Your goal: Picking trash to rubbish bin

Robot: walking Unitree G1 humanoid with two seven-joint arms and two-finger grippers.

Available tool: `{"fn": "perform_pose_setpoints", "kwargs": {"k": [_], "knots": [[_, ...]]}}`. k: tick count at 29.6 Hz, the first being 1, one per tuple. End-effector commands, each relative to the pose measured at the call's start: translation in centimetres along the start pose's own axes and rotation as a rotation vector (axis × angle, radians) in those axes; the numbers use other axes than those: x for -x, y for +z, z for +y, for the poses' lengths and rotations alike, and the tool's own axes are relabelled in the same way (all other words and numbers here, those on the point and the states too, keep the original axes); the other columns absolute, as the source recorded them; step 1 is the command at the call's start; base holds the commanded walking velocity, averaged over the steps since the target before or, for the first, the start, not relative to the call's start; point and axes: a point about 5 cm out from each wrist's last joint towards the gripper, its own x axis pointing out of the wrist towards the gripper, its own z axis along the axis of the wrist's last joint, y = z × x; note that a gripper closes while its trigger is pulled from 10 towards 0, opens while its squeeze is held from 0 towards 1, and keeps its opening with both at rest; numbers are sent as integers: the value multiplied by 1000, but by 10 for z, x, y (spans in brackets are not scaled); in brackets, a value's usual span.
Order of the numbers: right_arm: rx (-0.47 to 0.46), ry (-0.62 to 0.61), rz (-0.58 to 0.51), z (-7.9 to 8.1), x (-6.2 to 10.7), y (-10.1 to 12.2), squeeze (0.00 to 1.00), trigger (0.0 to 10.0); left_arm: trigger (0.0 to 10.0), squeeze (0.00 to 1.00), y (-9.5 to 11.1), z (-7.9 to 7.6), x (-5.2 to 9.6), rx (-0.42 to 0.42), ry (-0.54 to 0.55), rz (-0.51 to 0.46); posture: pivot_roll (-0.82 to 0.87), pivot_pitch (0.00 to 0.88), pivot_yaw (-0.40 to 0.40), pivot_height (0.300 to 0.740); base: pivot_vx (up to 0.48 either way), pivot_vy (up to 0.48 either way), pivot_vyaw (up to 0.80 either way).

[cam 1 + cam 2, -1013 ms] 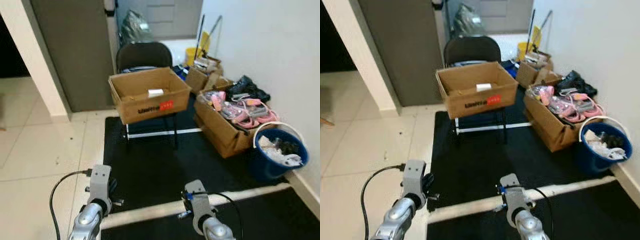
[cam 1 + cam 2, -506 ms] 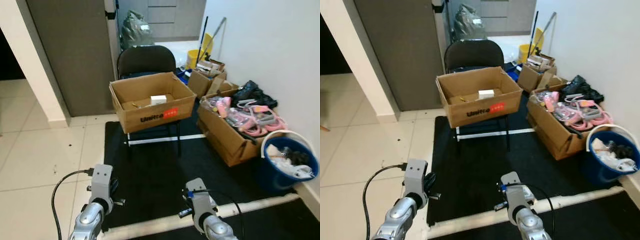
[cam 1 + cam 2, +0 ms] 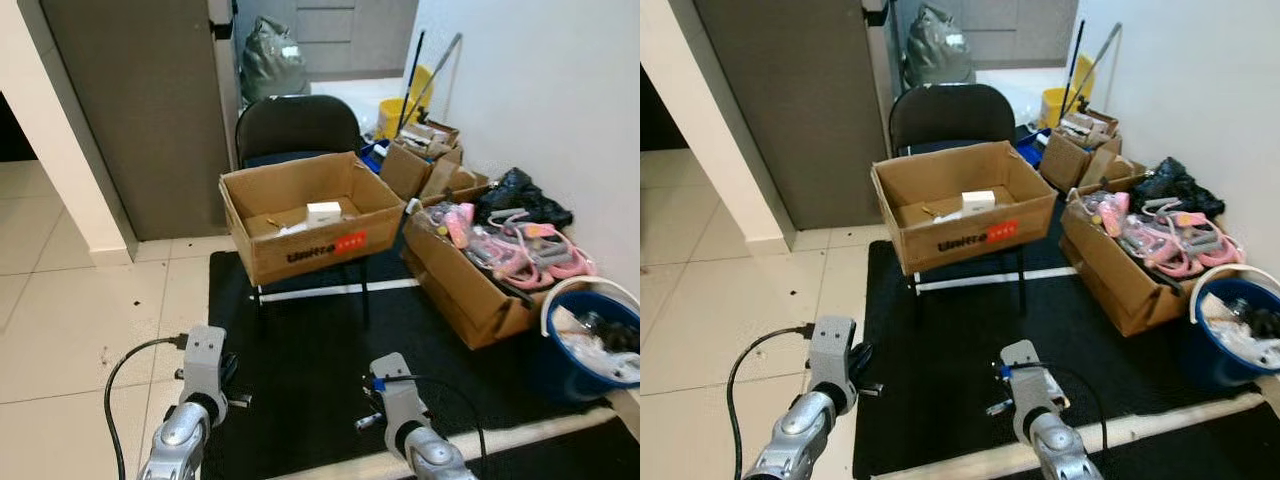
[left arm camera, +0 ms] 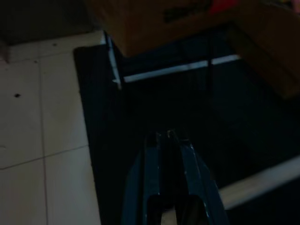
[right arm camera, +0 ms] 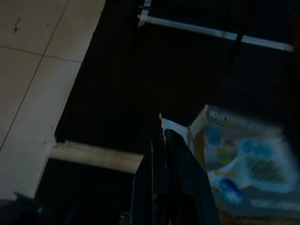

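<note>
While held by one corner, printed card pack (image 5: 243, 164) looked light and thin, stiff enough to hang, easy to bend or slip. Better hold: further in on card edge. Right gripper (image 5: 162, 133) jaws pinched nearly shut on pack's white corner, above black mat (image 3: 300, 340). Left gripper (image 4: 167, 137) jaws closed together, empty. Blue bin (image 3: 590, 345) stood by wall, well apart.

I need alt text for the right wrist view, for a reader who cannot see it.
The right gripper, jaws shut on a small carton printed in blue and white, hangs over a black mat. Pale floor tiles lie beside the mat.
</note>
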Motion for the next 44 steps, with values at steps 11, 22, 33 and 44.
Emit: {"fn": "perform_pose_setpoints", "kwargs": {"k": [11,22,33,44], "knots": [[-5,2,6,0,0,-2,0,10000,10000,0,-4,-1,1,2,0,18,-25,72,18,740,342,0,0],[-7,1,7,1,1,-3,0,10000,10000,0,-4,-1,1,3,-3,17,-26,72,19,740,341,0,0],[-9,7,11,2,0,-3,0,10000,10000,0,-4,-2,1,3,-2,15,-24,74,18,740,342,0,0],[-26,-13,-16,0,-1,2,0,10000,10000,0,-1,-1,0,-22,-17,4,-20,74,21,740,342,0,-681]]}}
